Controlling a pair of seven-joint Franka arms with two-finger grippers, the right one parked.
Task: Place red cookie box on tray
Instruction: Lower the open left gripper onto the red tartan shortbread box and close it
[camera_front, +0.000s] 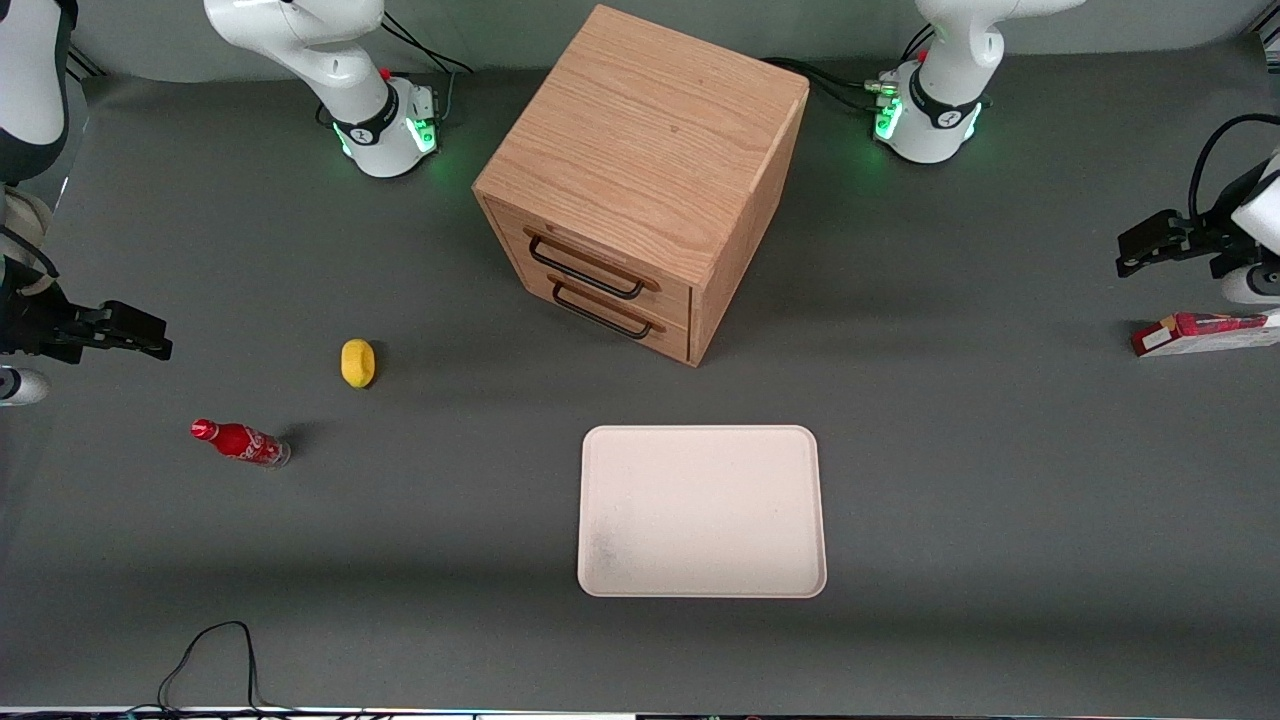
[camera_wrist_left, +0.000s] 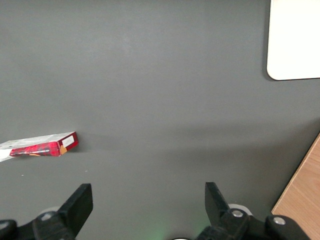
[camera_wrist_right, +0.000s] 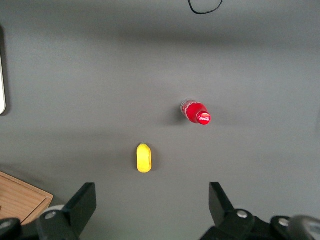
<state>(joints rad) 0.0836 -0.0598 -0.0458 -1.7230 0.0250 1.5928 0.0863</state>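
**A light, stiff box waiting at the table's edge**

From the front, we see the red cookie box (camera_front: 1205, 332) lying on the gray table (camera_front: 950, 420) at the working arm's end, partly cut off by the frame edge. It sits well apart from the tray (camera_front: 702, 511), which lies nearer the front camera than the wooden drawer cabinet (camera_front: 640, 180). Our gripper (camera_front: 1135, 255) hangs in the air above the table, close to the box and a little farther from the camera than it, touching nothing. Toward the parked arm's end lie a yellow lemon-like object (camera_front: 358, 362) and a small red soda bottle (camera_front: 240, 442), neither of which concerns us.

From the left wrist, the box (camera_wrist_left: 46, 146) shows a narrow side and a white label patch, with a pale, glossy stretch running off the frame. The fingers (camera_wrist_left: 77, 204) stand spread wide with only bare table between them, holding nothing. A corner of the tray (camera_wrist_left: 295, 40) and an edge of the cabinet (camera_wrist_left: 302, 195) also show.

The right wrist view shows only the bottle (camera_wrist_right: 196, 112), the yellow object (camera_wrist_right: 144, 157), a cable and slivers of tray and cabinet (camera_wrist_right: 20, 197).

We judge the box light, thin cardboard: stiff enough to lift but easy to dent, and possibly slick where glossy. We would close across its narrow thickness near the middle, gently.
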